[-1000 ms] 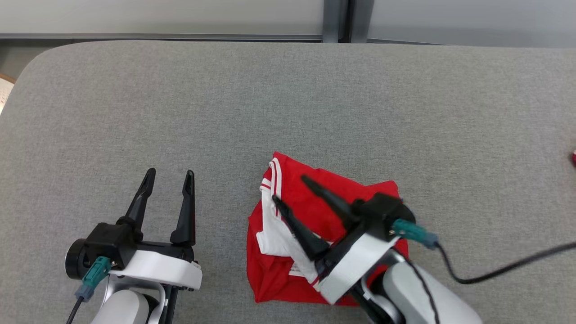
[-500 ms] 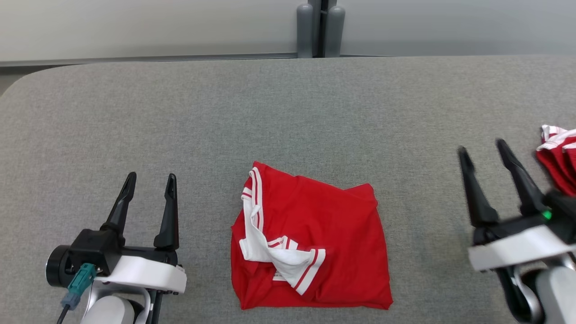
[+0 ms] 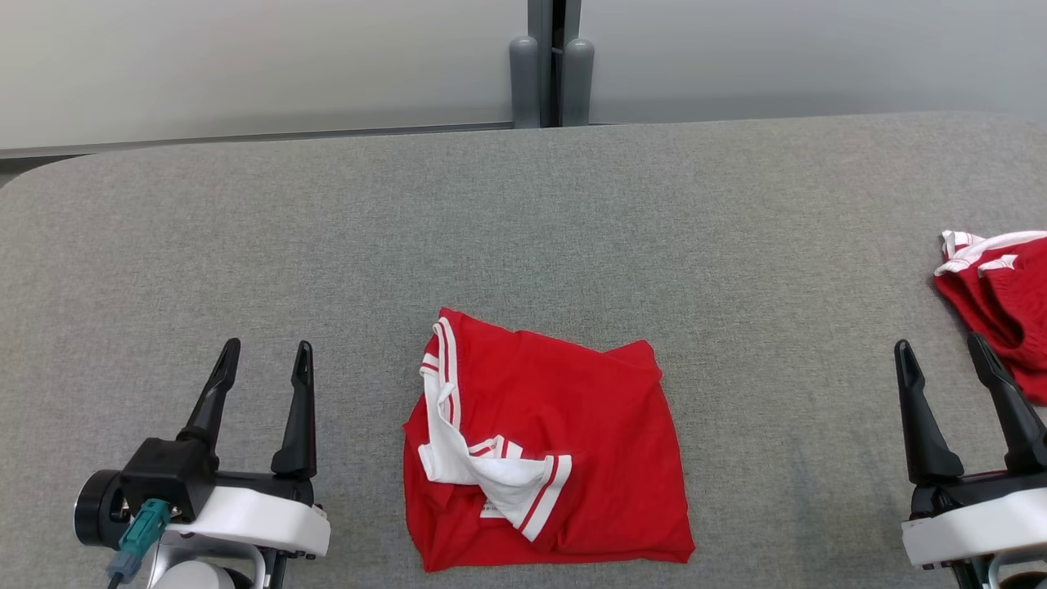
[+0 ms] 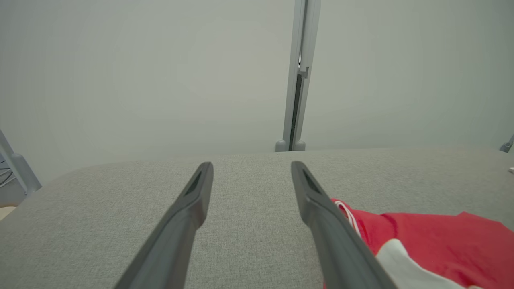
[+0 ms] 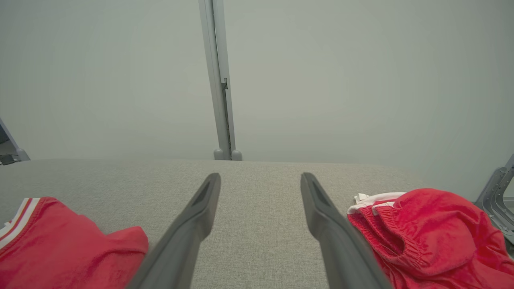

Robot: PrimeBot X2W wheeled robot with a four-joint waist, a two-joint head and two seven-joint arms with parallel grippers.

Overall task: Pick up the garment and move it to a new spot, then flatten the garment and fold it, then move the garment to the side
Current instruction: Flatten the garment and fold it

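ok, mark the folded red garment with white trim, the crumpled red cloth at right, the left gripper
folded red garment with white trim [image 3: 589, 433], head view, plain red panel
crumpled red cloth [image 3: 1010, 303], head view, red body
left gripper [image 3: 267, 346], head view, between its fingertips

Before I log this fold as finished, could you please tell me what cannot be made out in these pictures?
Head view: the second red garment is cut off by the right edge, so its full extent is unknown.
Head view: the label on the folded garment is too small to read.
Left wrist view: a finger of the left gripper hides part of the folded garment.
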